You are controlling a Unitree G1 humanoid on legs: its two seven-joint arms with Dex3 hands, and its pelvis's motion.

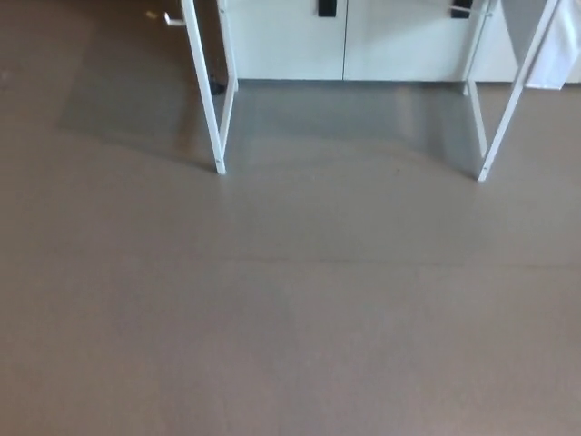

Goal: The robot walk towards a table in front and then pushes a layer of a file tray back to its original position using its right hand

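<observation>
Bare floor and white desk legs, seen from above.

A grey-brown floor (pixel 272 309) is shown across most of the frame. In the upper left, a white desk leg (pixel 204 86) is seen slanting down to the floor, with a second leg just behind it. White cabinet doors (pixel 345 41) with dark handles are seen along the top centre. In the upper right, another white leg (pixel 510 100) is planted on the floor. Neither hand is caught in the frame, so how open each is cannot be told. The file tray is not shown either; the desk's legs are visible.
</observation>
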